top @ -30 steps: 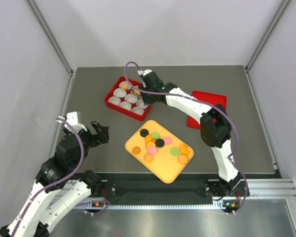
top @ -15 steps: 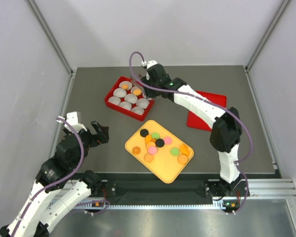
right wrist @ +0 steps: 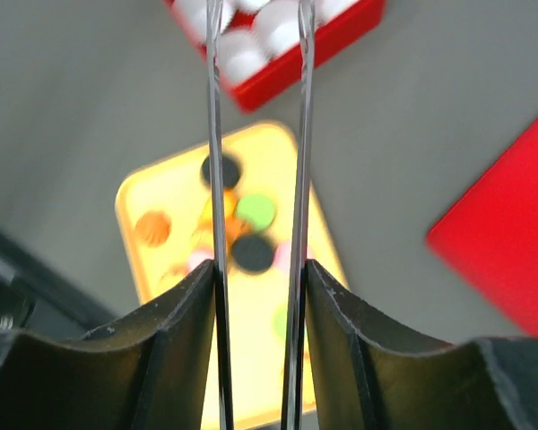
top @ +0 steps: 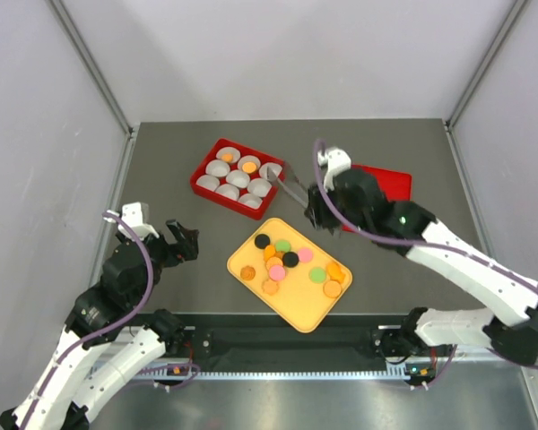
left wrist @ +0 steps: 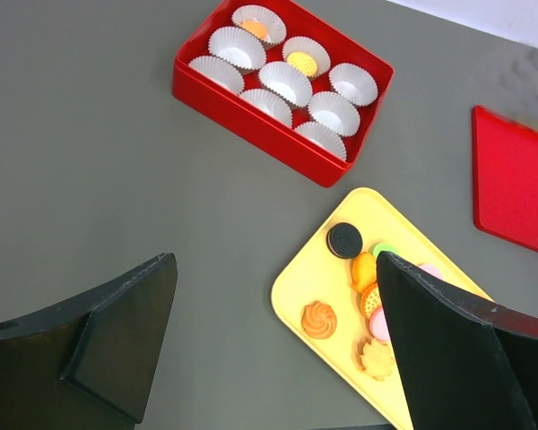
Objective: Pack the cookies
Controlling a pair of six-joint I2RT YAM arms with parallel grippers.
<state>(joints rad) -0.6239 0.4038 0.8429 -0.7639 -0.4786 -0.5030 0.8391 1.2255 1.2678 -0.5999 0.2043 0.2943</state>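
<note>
Several cookies [top: 291, 260] in orange, pink, green and black lie on a yellow tray [top: 300, 313]. Two orange cookies sit in white paper cups [top: 227, 157] [top: 249, 167] of the red box [top: 199, 179]. My right gripper [top: 316, 208] is shut on metal tweezers [top: 291, 186], hovering between the box and the tray. In the right wrist view the tweezers [right wrist: 216, 179] stand with their blades apart and nothing between them, above the blurred tray [right wrist: 152, 193]. My left gripper [top: 184, 242] hangs open and empty left of the tray; its wrist view shows cookies [left wrist: 321, 319] and the box [left wrist: 260, 125].
A flat red lid [top: 381, 184] lies right of the box, partly under the right arm. Most cups [top: 238, 179] in the box hold nothing. The dark table [top: 161, 161] is walled by grey panels on three sides.
The right arm has drawn back from over the red box toward the tray, tweezers in hand. An orange cookie now lies in a second cup. The left arm has not moved.
</note>
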